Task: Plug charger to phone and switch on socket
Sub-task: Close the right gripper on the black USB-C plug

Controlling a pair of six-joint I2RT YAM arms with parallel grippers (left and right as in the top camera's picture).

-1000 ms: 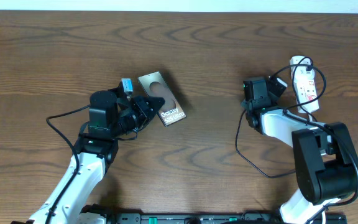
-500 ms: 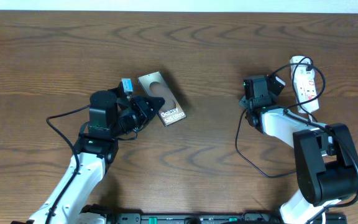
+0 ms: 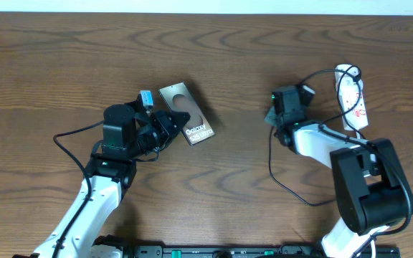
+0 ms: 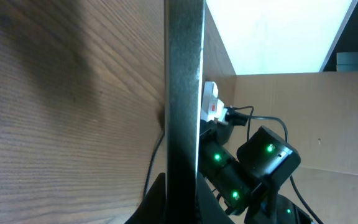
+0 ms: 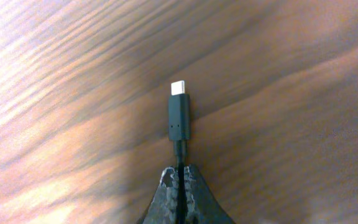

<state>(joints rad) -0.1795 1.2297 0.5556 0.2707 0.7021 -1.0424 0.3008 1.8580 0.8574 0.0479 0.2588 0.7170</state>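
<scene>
While the phone (image 3: 187, 115) is kept left of centre above the table (image 3: 249, 57), its left edge is pinched, seemingly, by the left gripper (image 3: 165, 130). The charger (image 5: 178, 115) is clamped just behind its connector by the right gripper (image 5: 180, 185) — fingers pressed onto the cable — well apart from the phone. The socket (image 3: 351, 97) is seen far right.

This looks like a robotics lab bench rather than a home or an office. Two white-and-black robot arms, the left arm (image 3: 95, 183) and the right arm (image 3: 364, 179), rise from a black mounting rail (image 3: 214, 251) with small green lights at the near edge of a wood-grain table (image 3: 214, 43). In the left wrist view, a plain brown panel (image 4: 334, 112), seemingly cardboard, stands beyond the table.
</scene>
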